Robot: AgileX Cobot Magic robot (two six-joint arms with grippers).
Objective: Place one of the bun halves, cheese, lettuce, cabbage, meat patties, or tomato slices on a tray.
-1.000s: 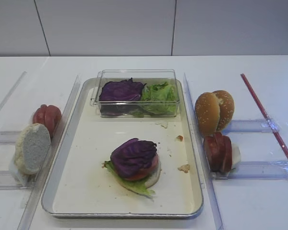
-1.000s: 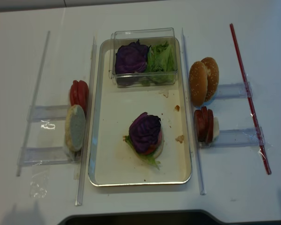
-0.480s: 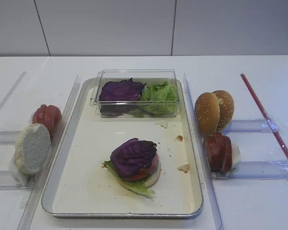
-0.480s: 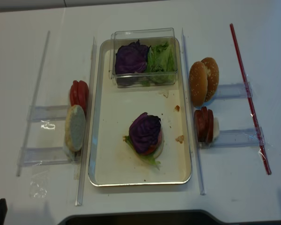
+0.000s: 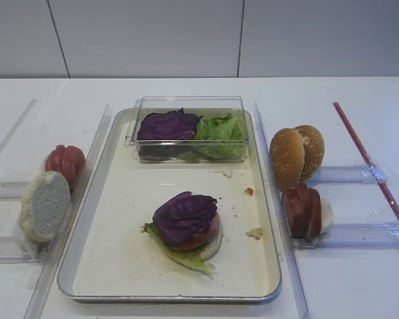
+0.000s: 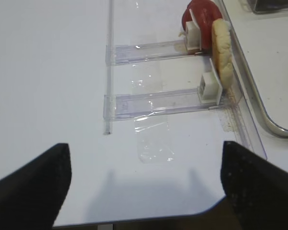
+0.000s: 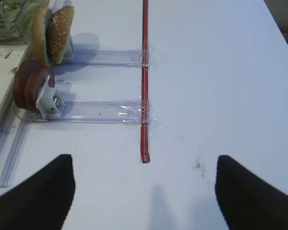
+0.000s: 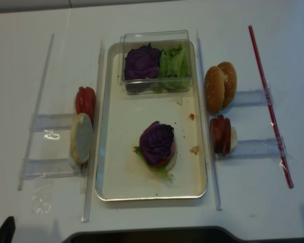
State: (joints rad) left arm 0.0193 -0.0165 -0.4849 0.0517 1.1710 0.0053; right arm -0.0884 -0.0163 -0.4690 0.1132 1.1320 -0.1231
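Under the cabbage (image 5: 184, 216), only edges of tomato, lettuce and bun visible. Left gripper (image 6: 144, 189) and right gripper (image 7: 145, 189) cropped at the lower frame edge, fingertips alone showing. Tray (image 6: 259, 112) cut off at right in the left wrist view. Labels on white clips too small to read.

Cabbage (image 5: 184, 216): deep purple, veined. Lettuce (image 5: 221, 127): pale green. Tray (image 5: 120, 266): cream, silver rim. Bun halves (image 5: 296, 154): golden, sesame-speckled.

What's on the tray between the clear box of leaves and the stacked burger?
Only a few crumbs on bare tray surface between the clear box and the burger stack; both overhead views show it.
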